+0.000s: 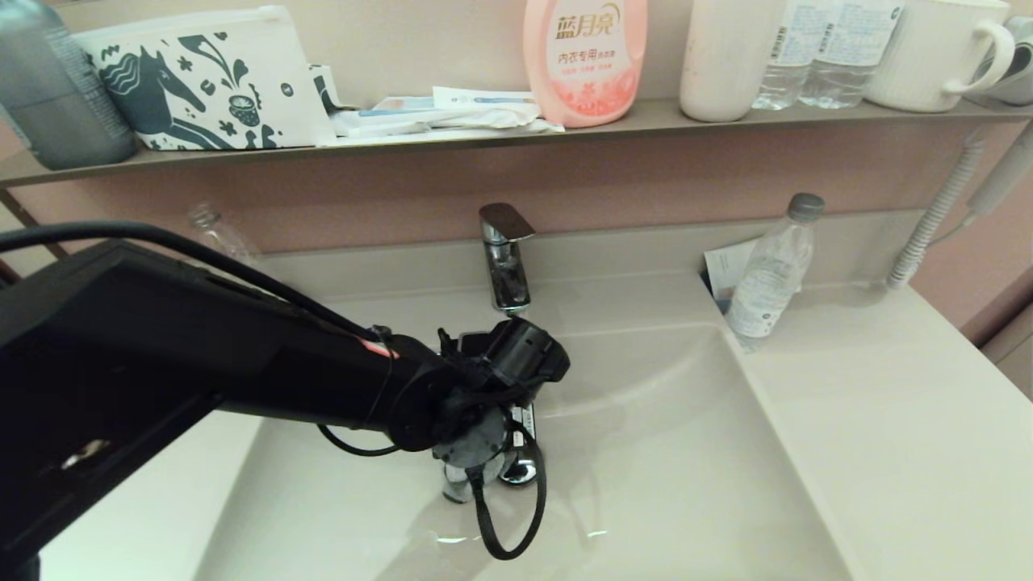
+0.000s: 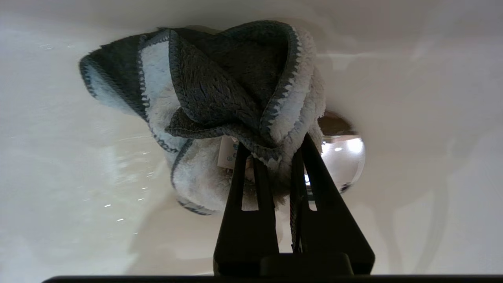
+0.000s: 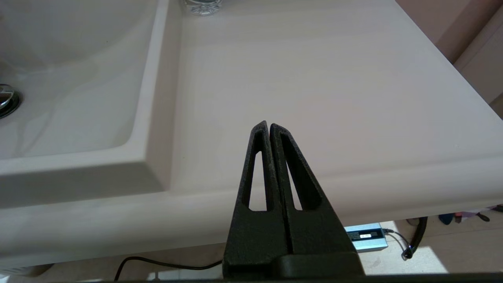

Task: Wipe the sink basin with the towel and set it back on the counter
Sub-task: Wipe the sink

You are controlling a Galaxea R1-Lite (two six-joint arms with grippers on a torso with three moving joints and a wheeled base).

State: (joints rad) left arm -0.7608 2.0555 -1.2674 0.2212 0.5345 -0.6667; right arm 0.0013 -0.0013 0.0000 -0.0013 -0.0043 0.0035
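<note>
Faucet (image 1: pixel 505 257) at basin's rear edge, water bottle (image 1: pixel 771 270) on counter (image 1: pixel 888 420) beside sink basin (image 1: pixel 670 452). Left hand (image 2: pixel 272 157) clamps bunched towel (image 2: pixel 220 98) next to drain plug (image 2: pixel 341 157). Right hand (image 3: pixel 269 126) pinched closed, empty, over counter's front edge.

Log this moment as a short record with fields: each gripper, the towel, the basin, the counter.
left gripper: down inside the sink basin, jaws shut on the towel
towel: bunched, pressed to the basin floor beside the drain plug
right gripper: parked at the front edge of the counter, jaws shut, holding nothing
counter: a clear water bottle stands at the basin's rear right corner
stage: wiping; towel not yet returned
</note>
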